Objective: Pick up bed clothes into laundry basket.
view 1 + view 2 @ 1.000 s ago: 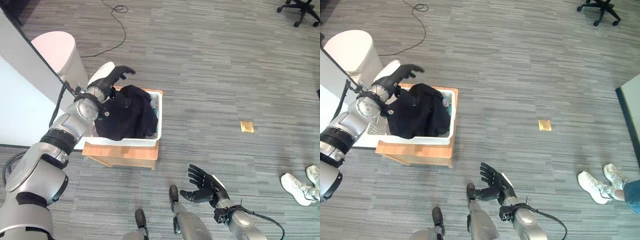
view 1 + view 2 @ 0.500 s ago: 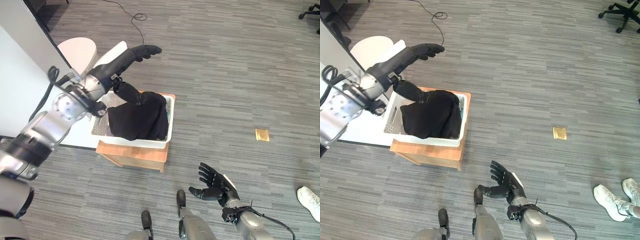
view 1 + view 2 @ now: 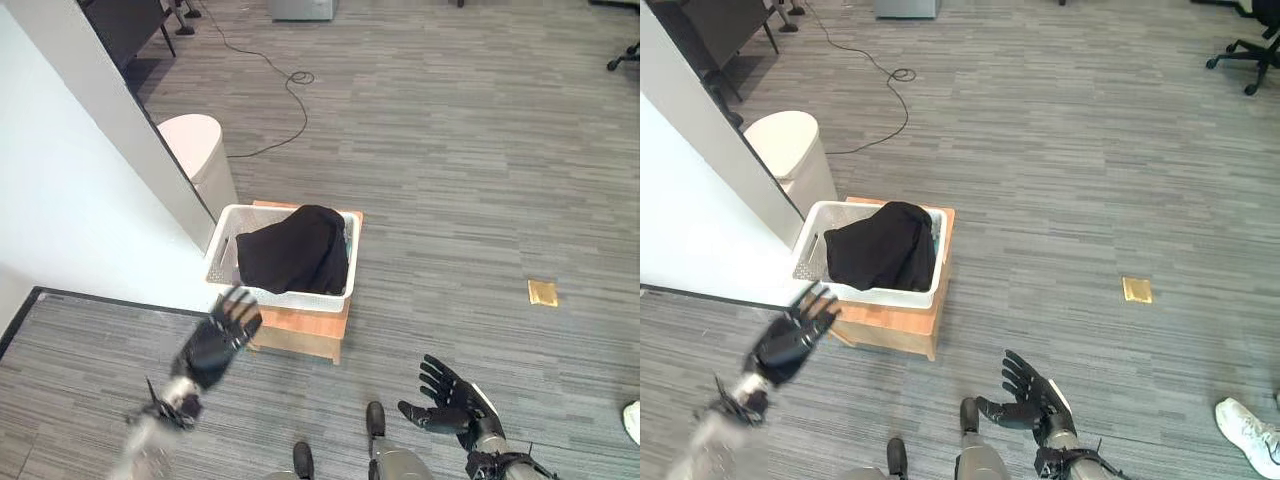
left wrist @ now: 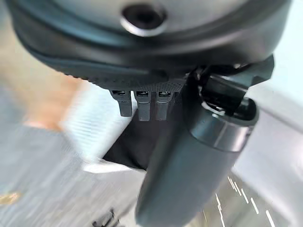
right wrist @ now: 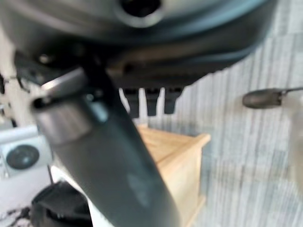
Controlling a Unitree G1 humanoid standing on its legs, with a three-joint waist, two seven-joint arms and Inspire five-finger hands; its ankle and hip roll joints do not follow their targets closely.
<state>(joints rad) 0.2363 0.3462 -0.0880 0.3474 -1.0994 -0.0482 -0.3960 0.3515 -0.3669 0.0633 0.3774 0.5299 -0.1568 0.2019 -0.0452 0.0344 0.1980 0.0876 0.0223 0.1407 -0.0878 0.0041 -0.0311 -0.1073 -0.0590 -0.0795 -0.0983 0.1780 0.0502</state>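
1. Right, black bed clothes lie heaped in the white laundry basket, which sits on a low wooden stand at about 11 o'clock from me; the whole heap lies inside the rim.
2. My left hand hangs in the air at 9 o'clock, near the stand's front corner, apart from the basket; fingers spread straight, holding nothing.
3. My right hand is low at 5 o'clock, well apart from the basket, palm up, fingers loosely splayed, empty.
4. Handling, my guess: the cloth is soft, light and limp, with no stiffness, so it will sag and trail from wherever I pinch it. It is not fragile and not slippery, but loose folds can slide out of a shallow pinch.
5. Where to grab, if tucking is needed: bunch a thick fold at the heap's edge, curl fingers and thumb deep round it, lift and drop toward the basket's middle.
6. Task looks close to done; no other cloth shows on the floor.
7. Also around: a pale bin at 11 o'clock behind the basket, and a small tan square at 3 o'clock.
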